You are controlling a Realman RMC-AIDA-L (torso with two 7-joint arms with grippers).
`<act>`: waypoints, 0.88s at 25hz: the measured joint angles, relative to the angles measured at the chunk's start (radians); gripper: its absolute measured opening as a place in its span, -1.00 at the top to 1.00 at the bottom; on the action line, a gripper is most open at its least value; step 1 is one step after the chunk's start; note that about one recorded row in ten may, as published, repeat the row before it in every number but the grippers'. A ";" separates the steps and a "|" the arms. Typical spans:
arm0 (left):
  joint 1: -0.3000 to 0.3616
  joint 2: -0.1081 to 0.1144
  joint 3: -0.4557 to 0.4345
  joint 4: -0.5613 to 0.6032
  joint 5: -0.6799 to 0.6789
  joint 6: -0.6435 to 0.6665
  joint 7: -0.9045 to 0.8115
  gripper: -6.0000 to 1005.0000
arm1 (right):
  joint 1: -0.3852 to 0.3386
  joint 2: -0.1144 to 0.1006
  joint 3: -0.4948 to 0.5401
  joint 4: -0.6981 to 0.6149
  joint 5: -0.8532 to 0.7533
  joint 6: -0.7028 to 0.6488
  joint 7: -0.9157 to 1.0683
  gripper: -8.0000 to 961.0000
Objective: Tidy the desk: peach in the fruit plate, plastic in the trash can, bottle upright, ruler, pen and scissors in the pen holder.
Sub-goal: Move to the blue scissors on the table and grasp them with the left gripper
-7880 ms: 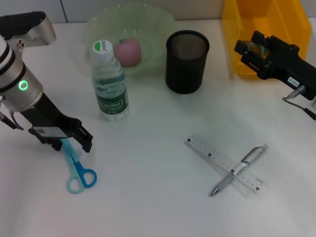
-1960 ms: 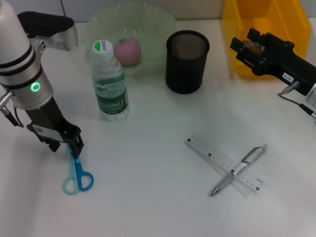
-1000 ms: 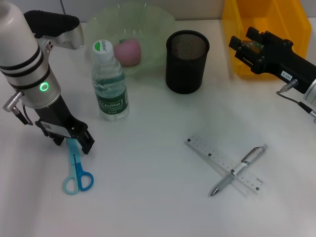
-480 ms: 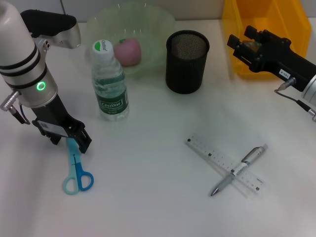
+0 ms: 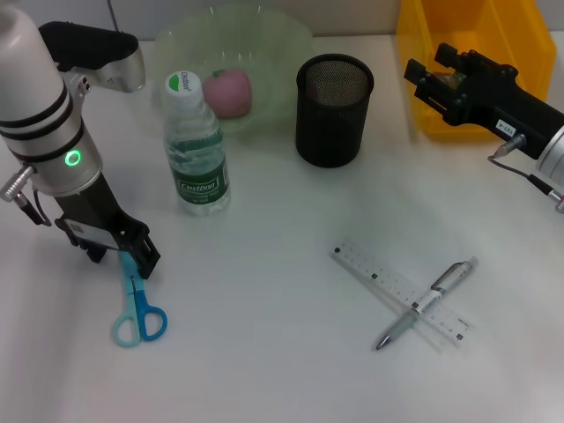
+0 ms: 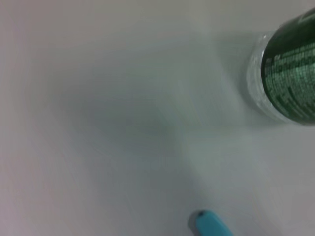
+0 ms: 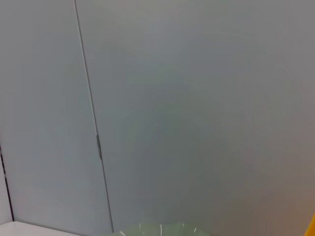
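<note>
The blue scissors (image 5: 137,304) lie flat on the white desk at the left, handles toward me. My left gripper (image 5: 122,256) stands open over their blade end, a finger on each side of the blade; the blue tip (image 6: 209,223) also shows in the left wrist view. The water bottle (image 5: 196,150) stands upright, and its base (image 6: 285,73) shows in that view too. The pink peach (image 5: 227,92) rests in the pale green fruit plate (image 5: 282,53). A clear ruler (image 5: 370,273) with the pen (image 5: 427,302) lying across it is at the right front. My right gripper (image 5: 434,75) hangs open beside the yellow trash can (image 5: 476,35). A small piece of clear plastic shows between its fingers.
The black mesh pen holder (image 5: 333,110) stands at the back centre, between the fruit plate and the trash can. In the right wrist view there is only a grey wall, a bit of the white desk, the fruit plate's rim (image 7: 162,228) and the trash can's edge.
Compared with 2 s ago the left gripper's fingers have drawn slightly closer together around the scissors' blade; it has shifted only slightly since. The right gripper has drifted a little left. The scissors have turned slightly.
</note>
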 joint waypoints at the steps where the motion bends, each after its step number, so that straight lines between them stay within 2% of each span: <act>1: 0.000 0.000 0.000 0.000 0.000 0.000 0.000 -0.51 | 0.002 0.000 0.000 0.000 0.000 0.001 0.000 -0.16; 8: -0.002 0.003 -0.091 -0.002 -0.001 0.015 -0.001 -0.51 | 0.010 0.000 0.000 0.002 0.000 0.009 0.000 -0.16; 12: 0.000 0.023 -0.174 -0.003 -0.001 0.018 -0.002 -0.51 | 0.011 -0.001 0.005 0.002 0.000 0.010 0.000 -0.16; 16: 0.002 0.027 -0.184 -0.004 -0.001 0.017 -0.002 -0.51 | 0.010 -0.002 0.012 0.002 0.000 0.010 0.000 -0.16; 22: -0.005 0.026 -0.155 -0.030 -0.002 0.015 -0.002 -0.51 | 0.013 -0.002 0.012 0.002 0.000 0.010 0.000 -0.16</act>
